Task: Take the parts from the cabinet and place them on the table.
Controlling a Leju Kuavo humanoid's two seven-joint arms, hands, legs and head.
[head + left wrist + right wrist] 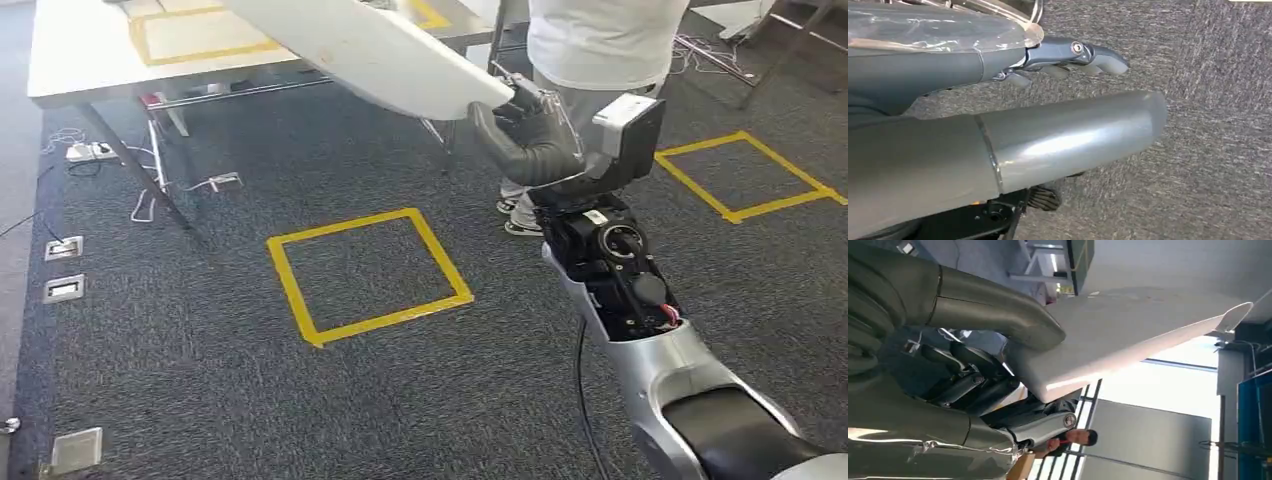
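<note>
Right hand (530,135) at 1 o'clock grips the end of the long white curved panel part (370,50), carried mid-air. Left hand (1068,57) hangs with fingers apart, holding nothing. Carry step; next: lower part onto pale surface (90,50) at 11 o'clock, beside the person (600,40).

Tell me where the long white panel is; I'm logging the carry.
In the head view the long white panel slants at upper centre, its near end gripped by the right hand, beside the white table.
</note>
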